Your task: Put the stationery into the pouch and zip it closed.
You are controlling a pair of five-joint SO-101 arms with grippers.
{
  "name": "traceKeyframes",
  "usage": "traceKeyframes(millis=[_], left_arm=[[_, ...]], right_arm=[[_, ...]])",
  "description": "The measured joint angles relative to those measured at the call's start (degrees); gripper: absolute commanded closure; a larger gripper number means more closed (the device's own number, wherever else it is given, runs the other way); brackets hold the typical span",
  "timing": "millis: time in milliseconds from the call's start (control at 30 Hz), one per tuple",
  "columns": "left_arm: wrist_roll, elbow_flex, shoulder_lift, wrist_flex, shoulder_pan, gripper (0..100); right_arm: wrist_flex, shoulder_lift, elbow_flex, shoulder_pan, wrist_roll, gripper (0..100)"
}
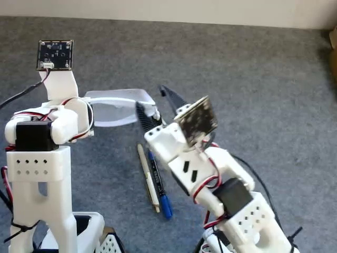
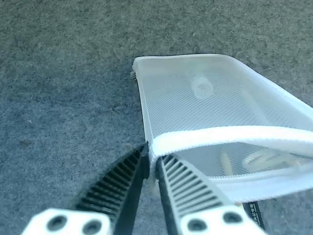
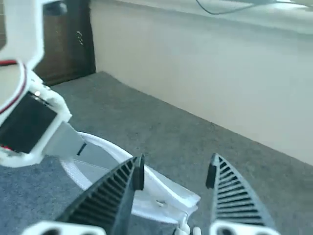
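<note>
A white mesh pouch is held up above the grey carpet with its mouth propped open. My left gripper is shut on the pouch's zipper rim at one end. My right gripper hovers open over the pouch's other end, with nothing between its black fingers; the pouch rim curves just below them. A white pen and a blue-capped marker lie side by side on the carpet, nearer the arm bases than the pouch. Pale shapes show through the mesh, too faint to name.
The left arm's body stands at the near left and the right arm's body at the near right. Grey carpet stretches open beyond and to the right of the pouch. A pale wall bounds the far side.
</note>
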Motion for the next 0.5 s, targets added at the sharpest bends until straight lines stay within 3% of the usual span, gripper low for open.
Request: traceKeyframes(millis=[267,500], left_arm=[[0.0,0.0,0.0,0.0,0.0,99],[0.0,0.0,0.0,2.64,0.0,99]], right_arm=[[9.23,1.05,-5.63,4.92,-2.29,80.7],[16.44,16.53,-13.1,9.41,-7.65,80.7]])
